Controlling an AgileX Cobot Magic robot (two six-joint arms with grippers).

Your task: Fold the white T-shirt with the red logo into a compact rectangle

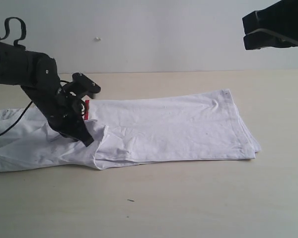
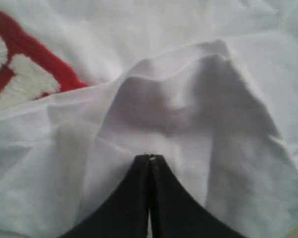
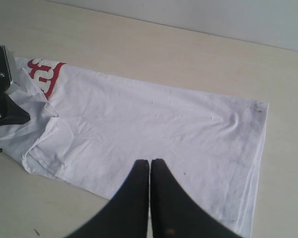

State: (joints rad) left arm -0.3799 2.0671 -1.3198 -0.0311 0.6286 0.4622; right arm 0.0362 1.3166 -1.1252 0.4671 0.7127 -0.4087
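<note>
1. the left arm (image 1: pixel 20 67) reaches in from the left edge, and its wrist bends steeply down toward the near right.
2. the left tool (image 1: pixel 87 140) sits low at the tabletop (image 1: pixel 188 198). its fingers (image 2: pixel 134 198) are pressed together with no gap, and a raised pinch of the white t-shirt (image 2: pixel 188 124) is caught at their tips.
3. the right tool (image 1: pixel 245 33) hangs high on the right, well above the tabletop, with its tips pointing left.
4. its fingers (image 3: pixel 164 198) lie flat against each other, tips meeting, with nothing between them.
</note>
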